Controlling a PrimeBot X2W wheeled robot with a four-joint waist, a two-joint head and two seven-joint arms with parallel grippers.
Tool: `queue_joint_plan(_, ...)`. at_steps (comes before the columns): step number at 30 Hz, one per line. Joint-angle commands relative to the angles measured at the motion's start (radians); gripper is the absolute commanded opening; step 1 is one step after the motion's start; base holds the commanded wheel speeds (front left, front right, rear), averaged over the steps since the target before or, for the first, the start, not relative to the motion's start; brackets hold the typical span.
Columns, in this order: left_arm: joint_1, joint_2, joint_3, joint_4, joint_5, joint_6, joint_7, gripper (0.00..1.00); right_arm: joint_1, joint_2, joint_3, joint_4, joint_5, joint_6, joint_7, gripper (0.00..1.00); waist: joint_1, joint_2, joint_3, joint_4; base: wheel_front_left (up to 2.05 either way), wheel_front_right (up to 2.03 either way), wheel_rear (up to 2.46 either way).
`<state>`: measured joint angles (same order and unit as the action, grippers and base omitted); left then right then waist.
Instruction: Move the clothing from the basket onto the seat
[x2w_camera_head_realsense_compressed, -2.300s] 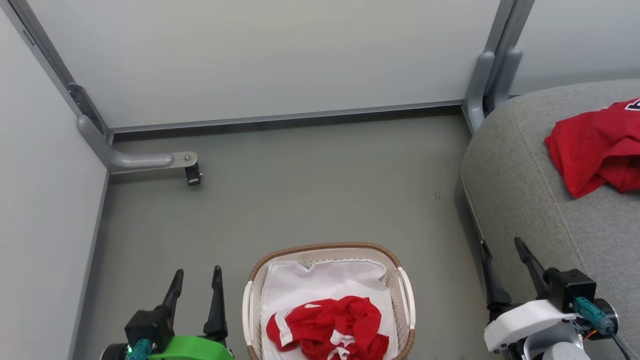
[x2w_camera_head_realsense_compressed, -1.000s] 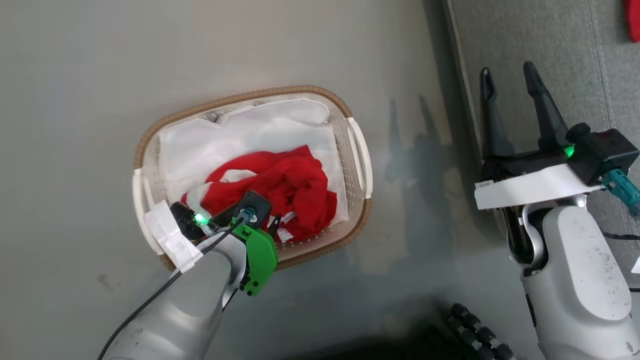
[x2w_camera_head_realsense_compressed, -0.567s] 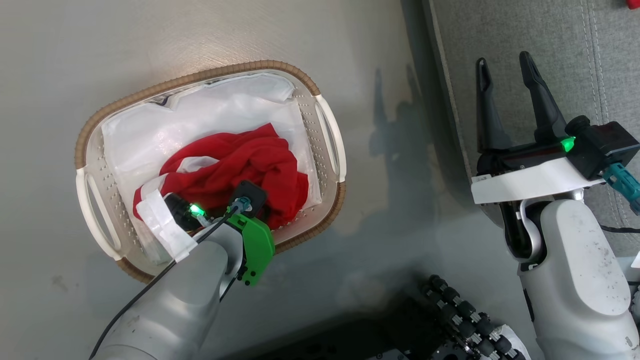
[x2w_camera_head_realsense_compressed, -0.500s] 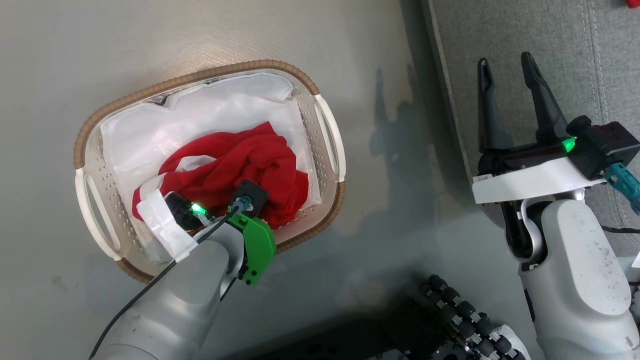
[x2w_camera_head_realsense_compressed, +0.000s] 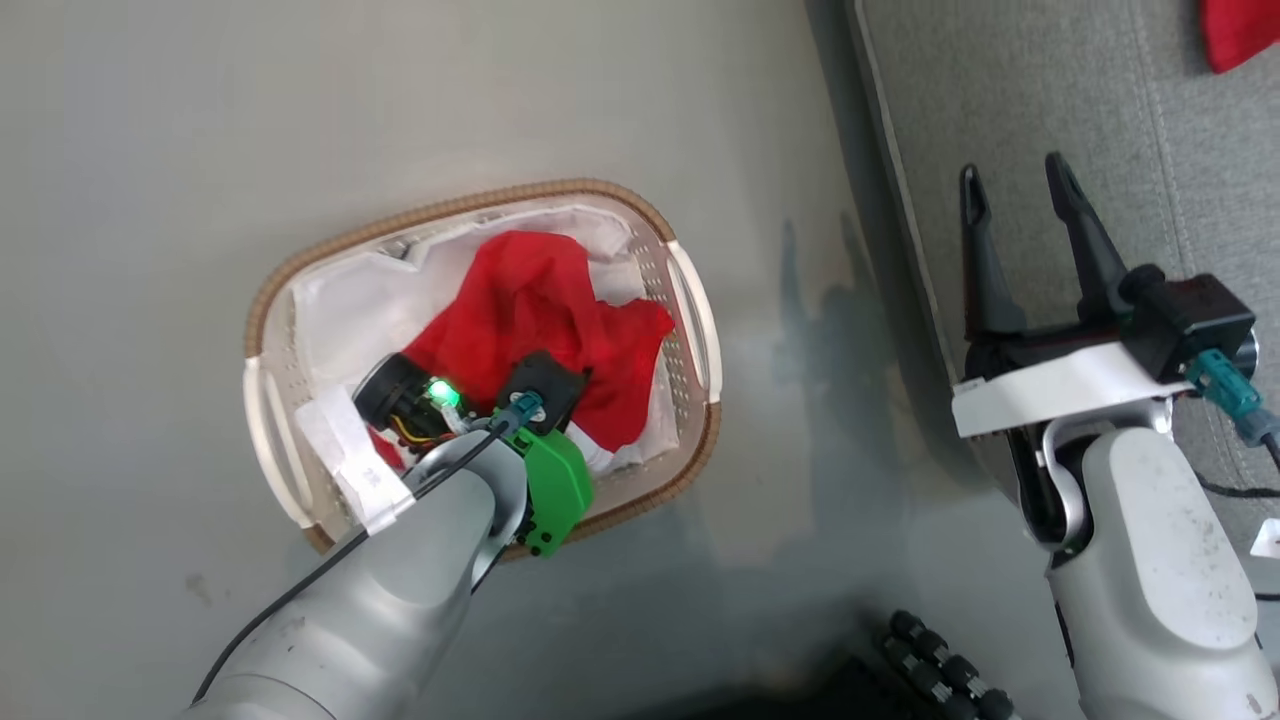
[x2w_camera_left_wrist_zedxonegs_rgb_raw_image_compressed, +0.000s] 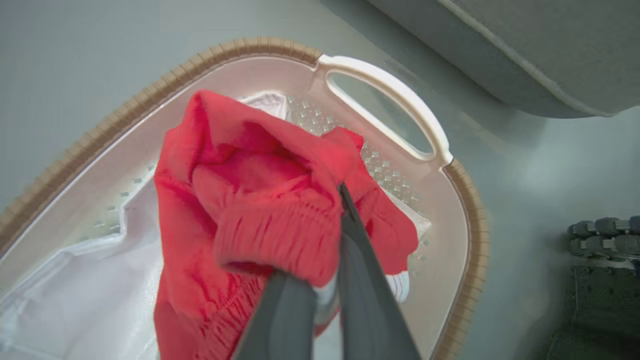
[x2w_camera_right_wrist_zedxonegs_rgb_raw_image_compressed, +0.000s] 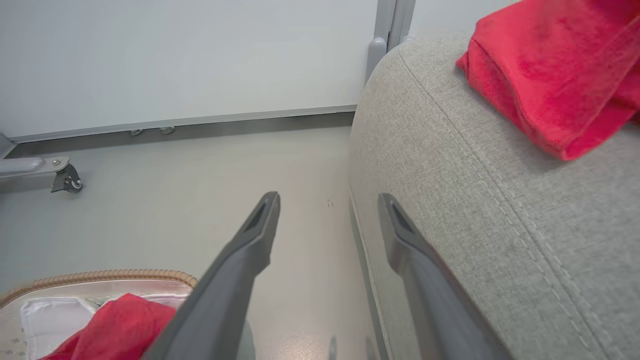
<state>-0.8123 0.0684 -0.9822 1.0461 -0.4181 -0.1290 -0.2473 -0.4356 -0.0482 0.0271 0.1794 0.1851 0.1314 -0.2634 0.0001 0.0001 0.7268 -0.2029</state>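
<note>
Over the basket (x2w_camera_head_realsense_compressed: 500, 193), with left gripper (x2w_camera_left_wrist_zedxonegs_rgb_raw_image_compressed: 320, 235) jaws pinching the shirt (x2w_camera_head_realsense_compressed: 530, 290), lift clear. Carry toward the seat (x2w_camera_head_realsense_compressed: 1010, 120) at three o'clock.

You've got a plain grey floor (x2w_camera_head_realsense_compressed: 400, 100) here, and sitting right on it is the oval white basket (x2w_camera_head_realsense_compressed: 703, 320) with the brown woven rim. Inside, a red shirt with white trim (x2w_camera_head_realsense_compressed: 530, 290) is bunched over the white liner cloth (x2w_camera_head_realsense_compressed: 340, 310). The grey sofa seat (x2w_camera_head_realsense_compressed: 1000, 120) stands just beside the basket, not touching, with another red shirt (x2w_camera_right_wrist_zedxonegs_rgb_raw_image_compressed: 550, 75) lying near its rounded corner.
</note>
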Motion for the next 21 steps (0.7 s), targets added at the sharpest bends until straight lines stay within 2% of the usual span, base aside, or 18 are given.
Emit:
queue_joint_plan(1, 0.006, 0.003, -0.013, -0.016, -0.005, -0.002, -0.008, 0.00, 0.028, -0.004, -0.008, 0.009, -0.013, -0.001, -0.002, 1.00, -0.0001, -0.0001, -0.117, 0.068, 0.00, 0.00, 0.00)
queue_joint_plan(7, 0.021, 0.047, -0.078, -0.117, -0.042, -0.002, -0.016, 0.00, 0.102, -0.004, -0.033, 0.046, -0.048, -0.001, -0.002, 1.00, -0.0001, -0.0001, -0.295, 0.128, 0.00, 0.00, 0.00)
queue_joint_plan(14, -0.033, 0.107, -0.140, -0.254, -0.078, -0.002, -0.018, 0.00, 0.200, -0.004, -0.051, 0.081, -0.068, -0.001, -0.002, 1.00, -0.0001, -0.0001, -0.494, 0.173, 0.00, 0.00, 0.00)
queue_joint_plan(21, -0.112, 0.145, -0.211, -0.390, -0.135, -0.002, 0.051, 0.00, 0.283, -0.004, -0.050, 0.100, -0.086, -0.001, -0.002, 1.00, -0.0001, -0.0001, -0.651, 0.200, 0.00, 0.00, 0.00)
